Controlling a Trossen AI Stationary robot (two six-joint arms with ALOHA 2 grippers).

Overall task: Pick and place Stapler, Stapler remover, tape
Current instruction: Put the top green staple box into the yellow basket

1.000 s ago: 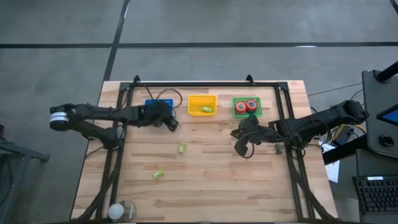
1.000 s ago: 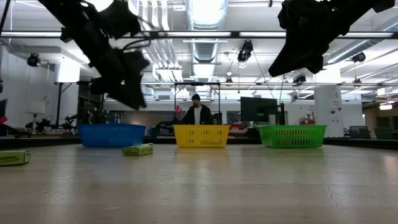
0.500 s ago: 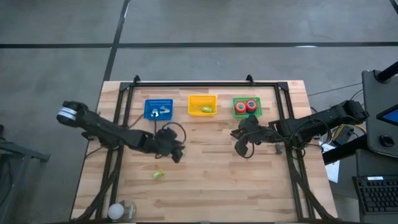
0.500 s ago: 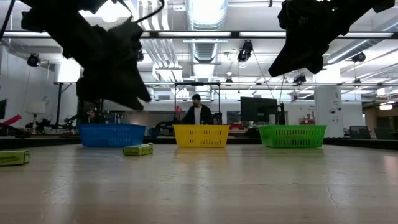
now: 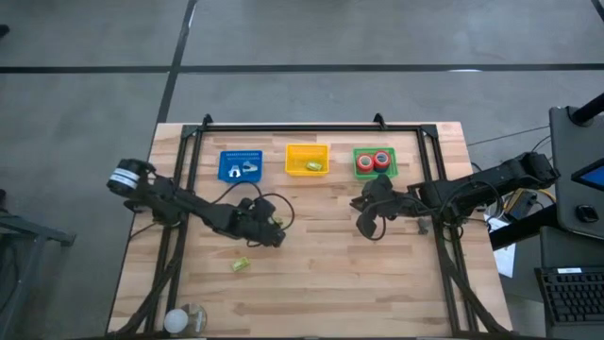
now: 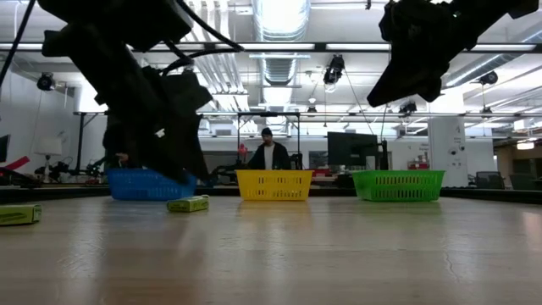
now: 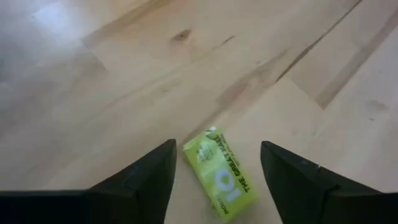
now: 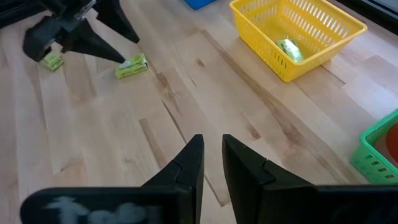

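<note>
Left gripper (image 7: 214, 171): my wrist view has its jaws spread wide, astride a green packet (image 7: 222, 176) lying flat on the desk (image 7: 124, 93).
Overhead: that packet is partly hidden by the left arm; I also see a second green packet (image 5: 240, 264) nearer the desk's front edge and another in the yellow basket.
Writing: a big "10" and "THE GREAT WALL" on the packet.
Right gripper (image 8: 212, 163): hanging above the desk right of its middle, jaws nearly shut, gripping nothing.
Tape (image 5: 374, 161): red rolls with pale centres, inside the green basket (image 5: 390, 171) at the back edge.
</note>
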